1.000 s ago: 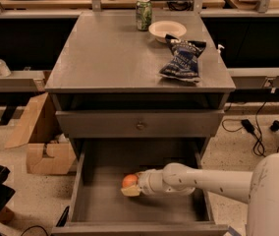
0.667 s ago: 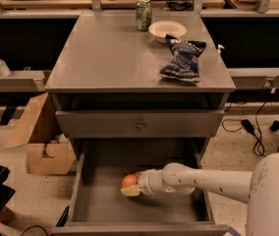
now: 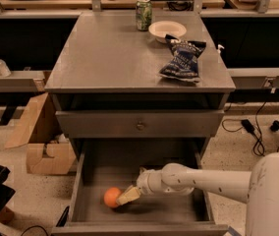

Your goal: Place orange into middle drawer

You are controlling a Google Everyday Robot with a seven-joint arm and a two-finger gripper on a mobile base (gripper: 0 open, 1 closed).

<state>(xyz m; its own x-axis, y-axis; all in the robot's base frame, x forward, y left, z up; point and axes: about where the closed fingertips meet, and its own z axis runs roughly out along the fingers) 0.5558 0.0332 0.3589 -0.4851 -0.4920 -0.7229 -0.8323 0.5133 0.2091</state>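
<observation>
The orange (image 3: 112, 197) lies low in the open middle drawer (image 3: 179, 211), on the left part of its grey floor. My gripper (image 3: 127, 195) reaches into the drawer from the right and is right against the orange's right side. The white arm (image 3: 203, 178) stretches across the drawer above its floor. The far side of the orange next to the gripper is hidden.
The drawer above has a flat grey front with a small knob (image 3: 140, 126) and is shut. On the cabinet top stand a green can (image 3: 143, 14), a white bowl (image 3: 167, 31) and a blue chip bag (image 3: 182, 58). Cardboard boxes (image 3: 41, 141) lie on the floor to the left.
The gripper and the orange have moved left, toward the drawer's front and its left side.
</observation>
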